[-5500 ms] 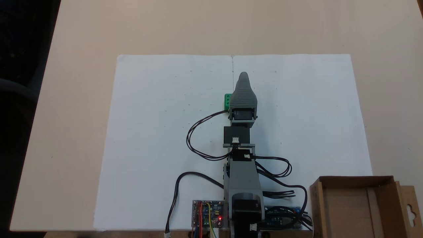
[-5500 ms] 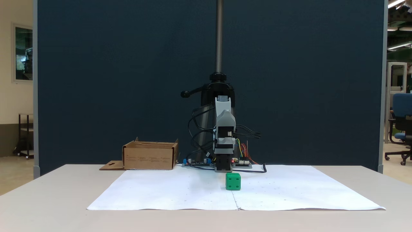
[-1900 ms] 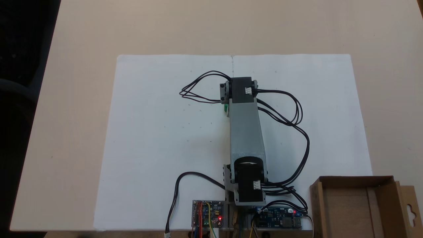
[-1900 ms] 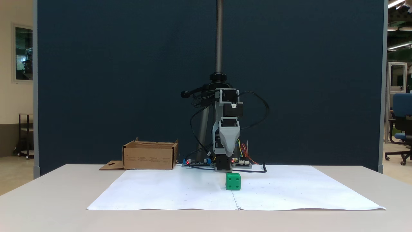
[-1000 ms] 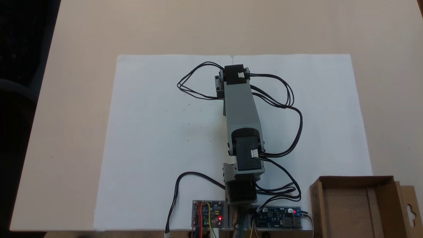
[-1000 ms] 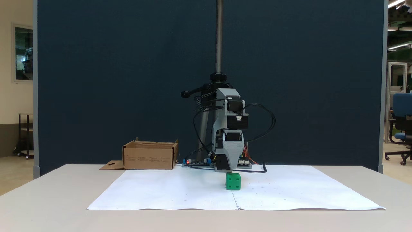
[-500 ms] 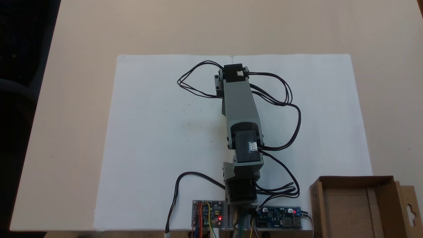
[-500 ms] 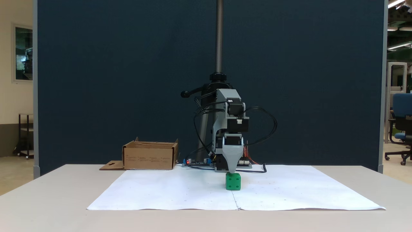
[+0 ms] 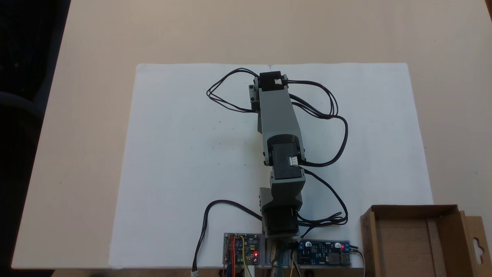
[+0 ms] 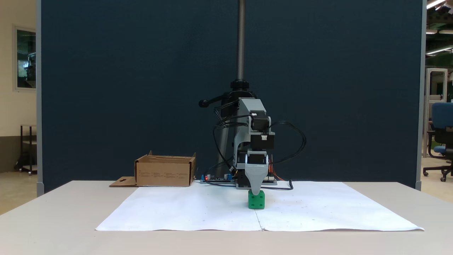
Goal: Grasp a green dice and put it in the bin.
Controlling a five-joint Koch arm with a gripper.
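The green dice (image 10: 256,202) sits on the white paper, just in front of the arm's base. My gripper (image 10: 255,192) points straight down over it, and the grey jaw's tip overlaps the dice's upper edge. The jaws stand one behind the other, so I cannot tell whether they are open or shut. In the fixed view from above, the grey arm link (image 9: 277,115) covers the dice and the gripper. The bin, a brown cardboard box (image 9: 413,209), stands at the lower right corner there, beside the arm's base; in the other fixed view the bin (image 10: 164,173) is left of the base.
A large white paper sheet (image 9: 184,154) covers the tan table. Two circuit boards (image 9: 241,254) lie by the arm's base. Black cables (image 9: 334,115) loop out on both sides of the arm. A dark partition (image 10: 124,88) and a metal pole (image 10: 241,39) stand behind.
The arm has unfolded and reached out over the dice. The gripper has come down from well above the dice to its top. The dice has not moved.
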